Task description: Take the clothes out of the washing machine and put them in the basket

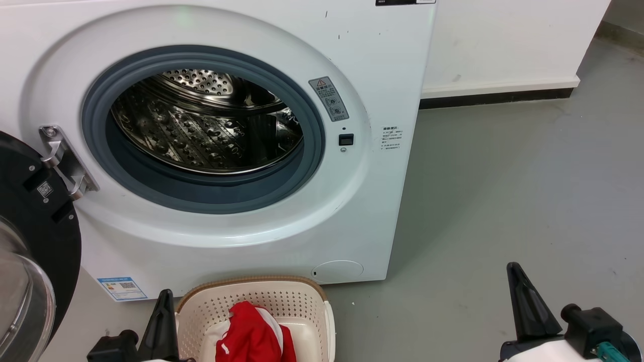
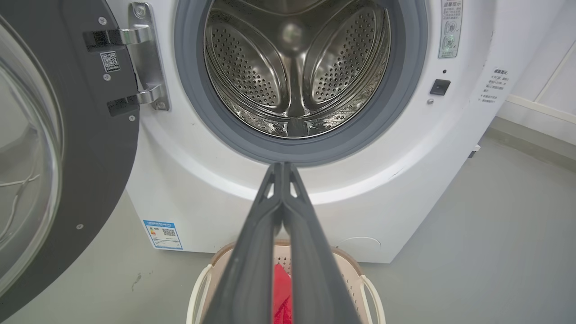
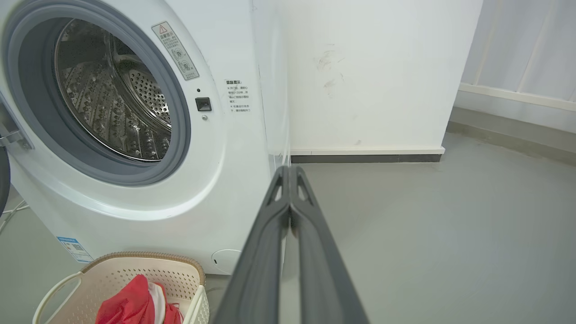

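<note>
The clothes [image 1: 251, 332] are seen in the basket [image 1: 251, 282], on the floor [image 1: 503, 201] before the washing machine [image 1: 377, 75], whose drum [image 1: 201, 125] looks empty. The left gripper [image 1: 163, 296], just beside the basket, is judged nearer than the right gripper [image 1: 514, 269]; both pairs of fingers are pressed together, nothing held.

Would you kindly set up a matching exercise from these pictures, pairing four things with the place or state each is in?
Things
1. bright red fabric clothes with white trim
2. shiny perforated steel drum
3. black-framed glass door
4. left gripper with two long dark fingers

Places or states
A. swung open at the head view's left
B. fingers pressed together, holding nothing
C. lying in the cream-white perforated plastic basket
D. ringed by the grey rubber seal

Pairs: 1-C, 2-D, 3-A, 4-B
</note>
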